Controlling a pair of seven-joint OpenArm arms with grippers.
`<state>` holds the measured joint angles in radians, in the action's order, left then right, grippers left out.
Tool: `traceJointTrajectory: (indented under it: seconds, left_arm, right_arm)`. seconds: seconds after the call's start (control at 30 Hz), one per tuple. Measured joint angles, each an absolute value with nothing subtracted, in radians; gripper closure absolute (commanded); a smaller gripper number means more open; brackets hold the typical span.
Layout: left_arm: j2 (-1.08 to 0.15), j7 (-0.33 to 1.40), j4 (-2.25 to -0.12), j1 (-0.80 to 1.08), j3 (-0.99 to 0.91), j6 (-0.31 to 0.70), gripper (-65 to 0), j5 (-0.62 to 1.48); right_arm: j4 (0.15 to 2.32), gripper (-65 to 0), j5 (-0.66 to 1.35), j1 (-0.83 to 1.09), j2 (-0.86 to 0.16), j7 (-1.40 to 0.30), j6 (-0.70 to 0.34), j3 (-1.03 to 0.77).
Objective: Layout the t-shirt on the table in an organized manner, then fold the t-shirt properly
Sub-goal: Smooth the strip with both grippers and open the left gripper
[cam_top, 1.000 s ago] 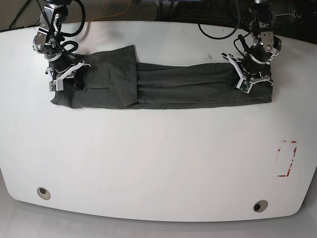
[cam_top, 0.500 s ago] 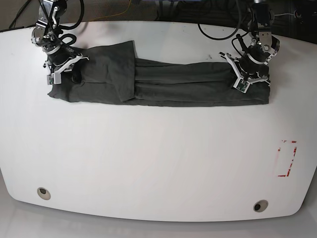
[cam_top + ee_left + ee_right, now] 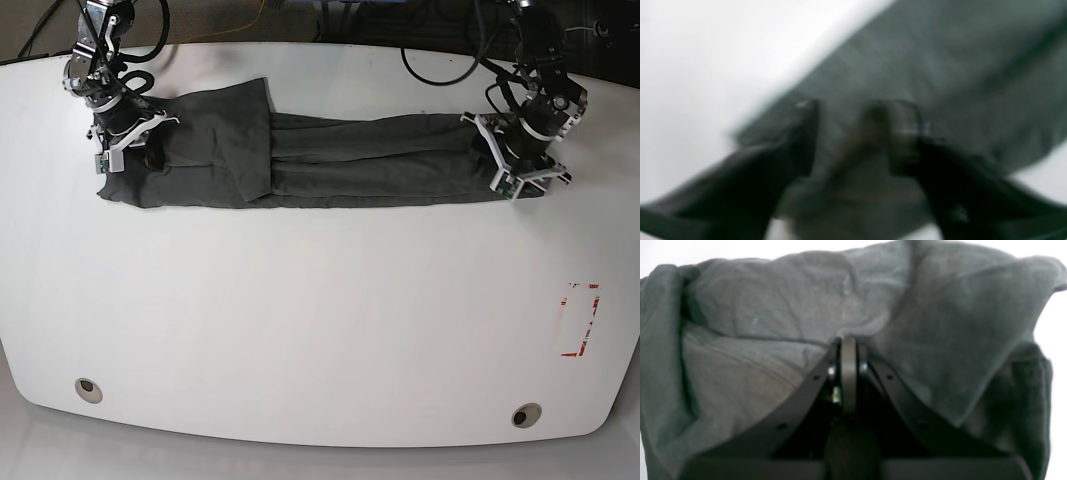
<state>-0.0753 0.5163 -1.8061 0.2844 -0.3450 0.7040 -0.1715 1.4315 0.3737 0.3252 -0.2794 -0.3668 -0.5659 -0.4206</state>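
Base view, read left to right: the right gripper sits at the ten o'clock corner of the table, jaws pressed together on the left end of the t-shirt. The right wrist view confirms it, cloth bunched around the joined tips. The garment lies as one long narrow band across the far edge, twelve o'clock side. At two o'clock, the left gripper has shifted slightly outward over the band's right end since a second ago, and its jaws, then clamped on cloth, now stand apart; the left wrist view, blurred, shows fabric beneath the parted fingers, none pinched. Judgement: the right end is released after a stretch, so layout is nearing completion; folding not begun. Count: one t-shirt, one table, two grippers, two grommets, one red tape mark.
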Motion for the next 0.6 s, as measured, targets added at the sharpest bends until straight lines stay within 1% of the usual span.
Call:
traceJointTrajectory:
  seconds: [0.1, 0.27, 0.53, 0.6]
  left_arm:
    - [-0.079, 0.54, -1.822, 0.26, -0.374, 0.695, -39.2, -0.129]
    - [-0.081, 0.642, -1.818, 0.236, -0.427, 0.705, -39.2, -0.065]
    - [-0.179, 0.839, -1.811, 0.144, -0.563, 0.697, -39.4, 0.108]
    - [-0.181, 0.853, -1.811, 0.133, -0.608, 0.694, -41.5, 0.157]
  right_arm:
    - [1.431, 0.0, 0.373, 0.323, -0.279, -0.367, -0.566, -0.42]
    - [1.431, 0.0, 0.371, 0.322, -0.279, -0.368, -0.565, -0.42]
    - [1.431, 0.0, 0.37, 0.319, -0.279, -0.368, -0.561, -0.419]
    - [1.431, 0.0, 0.37, 0.317, -0.279, -0.37, -0.558, -0.419]
